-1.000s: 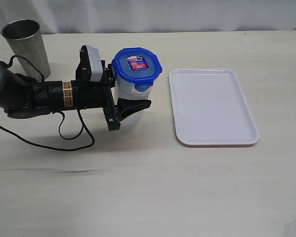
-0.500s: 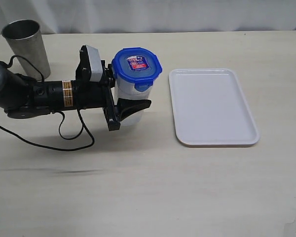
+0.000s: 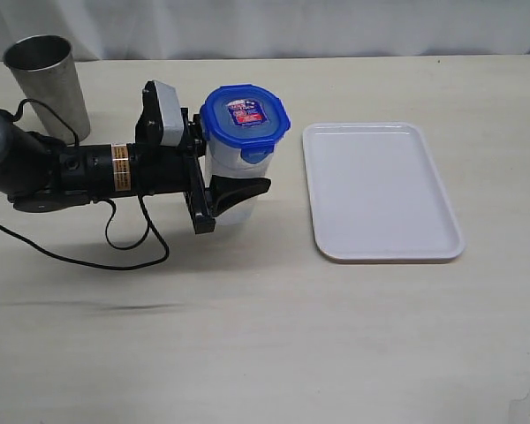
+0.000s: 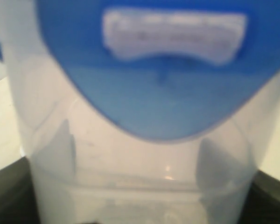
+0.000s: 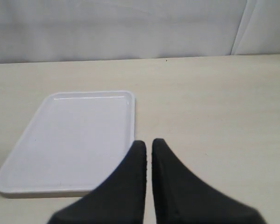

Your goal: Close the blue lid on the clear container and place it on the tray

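Observation:
The clear container (image 3: pixel 225 166) is held upright above the table, left of the tray (image 3: pixel 380 190), with the blue lid (image 3: pixel 245 115) sitting on top. My left gripper (image 3: pixel 258 159) reaches in from the left and is shut on the container's body; one finger (image 3: pixel 243 187) crosses its front, the other is hidden behind. In the left wrist view the container (image 4: pixel 140 172) and a lid tab (image 4: pixel 168 93) fill the frame, with the gripper (image 4: pixel 140 191) around them and dark fingers (image 4: pixel 7 191) at both sides. My right gripper (image 5: pixel 148 142) is shut on nothing, hanging near the tray (image 5: pixel 70 135).
A shiny steel cup (image 3: pixel 49 84) stands at the far left behind the left arm. A black cable (image 3: pixel 115 243) hangs in a loop below that arm. The right arm does not show in the exterior view.

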You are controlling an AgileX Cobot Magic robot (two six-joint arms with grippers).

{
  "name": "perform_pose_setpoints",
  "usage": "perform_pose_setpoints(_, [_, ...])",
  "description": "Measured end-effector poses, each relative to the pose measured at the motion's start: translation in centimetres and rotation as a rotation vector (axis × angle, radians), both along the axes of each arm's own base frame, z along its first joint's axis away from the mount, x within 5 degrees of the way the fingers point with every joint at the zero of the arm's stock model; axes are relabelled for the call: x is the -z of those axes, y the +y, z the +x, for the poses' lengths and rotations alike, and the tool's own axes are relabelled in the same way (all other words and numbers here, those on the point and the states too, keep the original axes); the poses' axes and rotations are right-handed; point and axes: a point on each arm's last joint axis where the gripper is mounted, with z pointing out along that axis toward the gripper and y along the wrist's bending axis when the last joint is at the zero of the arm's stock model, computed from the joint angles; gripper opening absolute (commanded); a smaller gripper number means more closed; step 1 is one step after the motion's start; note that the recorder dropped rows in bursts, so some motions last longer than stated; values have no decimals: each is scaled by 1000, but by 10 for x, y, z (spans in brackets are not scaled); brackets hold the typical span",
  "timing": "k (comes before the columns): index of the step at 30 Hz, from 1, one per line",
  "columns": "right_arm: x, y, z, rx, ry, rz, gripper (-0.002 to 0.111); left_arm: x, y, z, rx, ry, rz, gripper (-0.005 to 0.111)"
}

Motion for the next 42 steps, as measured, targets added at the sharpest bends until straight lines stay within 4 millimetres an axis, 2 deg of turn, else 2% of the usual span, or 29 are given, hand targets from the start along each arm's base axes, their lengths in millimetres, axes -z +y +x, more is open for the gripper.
perform_pose_setpoints(33, [2,-1,0,-5,22,-70,4,-2,-4,1,-33,-3,-19,0])
perform_pose_setpoints(36, [2,-1,-1,-7,24,-75,4,-7,-18,2,-22,-45,-30,0])
perform_pose_setpoints(39, [2,-1,-1,-7,26,-77,4,-18,-40,5,18,-109,-34,0])
perform_pose_setpoints(42, [2,-1,-1,-7,26,-77,4,-26,-66,13,19,-166,46,0])
